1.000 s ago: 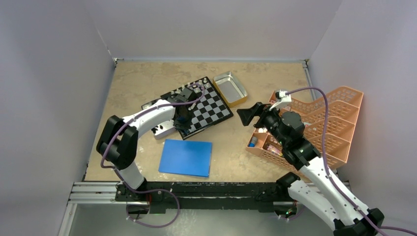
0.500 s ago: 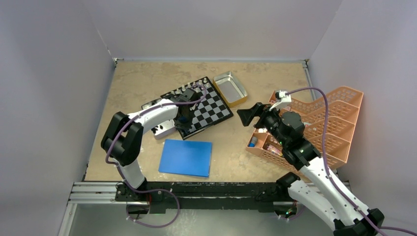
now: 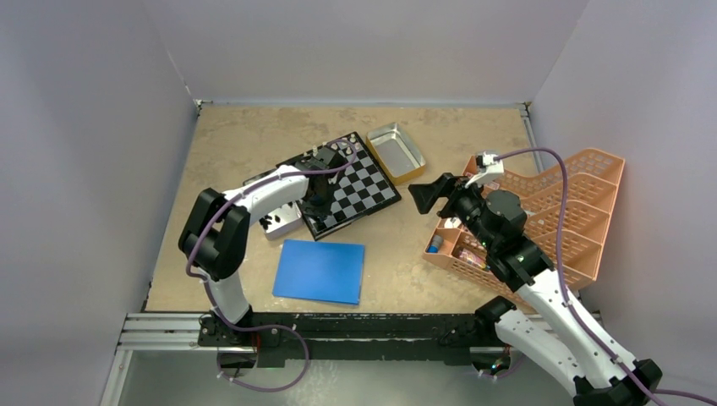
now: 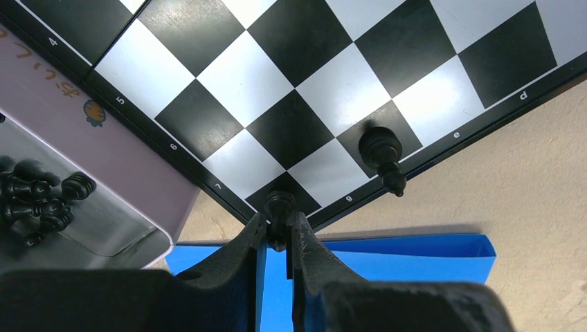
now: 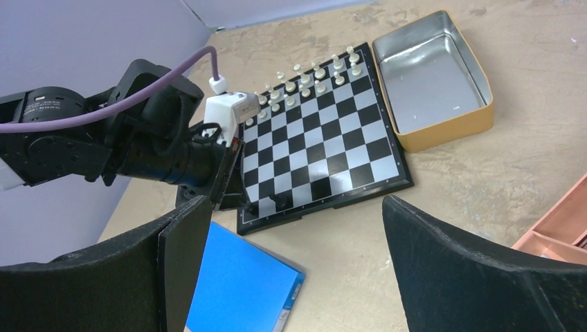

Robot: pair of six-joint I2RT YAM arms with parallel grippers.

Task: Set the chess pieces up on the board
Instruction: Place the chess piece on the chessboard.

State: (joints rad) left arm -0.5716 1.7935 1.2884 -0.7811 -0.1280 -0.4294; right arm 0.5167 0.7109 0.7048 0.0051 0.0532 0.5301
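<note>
We logged the board point(image 3: 363, 182) mid-table, one tray point(image 3: 396, 150) just beside its far-right edge, another tray point(image 3: 286, 227) holding chess pieces point(image 4: 34, 197) beside its left edge, the sheet point(image 3: 320, 271) in front, and the basket point(image 3: 583, 194) well right.

Chequered board point(image 5: 325, 155), white pieces point(image 5: 304, 81) far rows, two black pieces point(image 4: 381, 151) nearside

Tan table point(image 3: 237, 135): board point(image 3: 365, 184) under the left gripper point(image 3: 314, 211), blue sheet point(image 3: 320, 271) just nearer the base, tray point(image 4: 111, 207) beside it, tin point(image 5: 432, 76) beyond, basket point(image 3: 592, 182) under the right gripper's point(image 3: 420, 197) arm.
</note>
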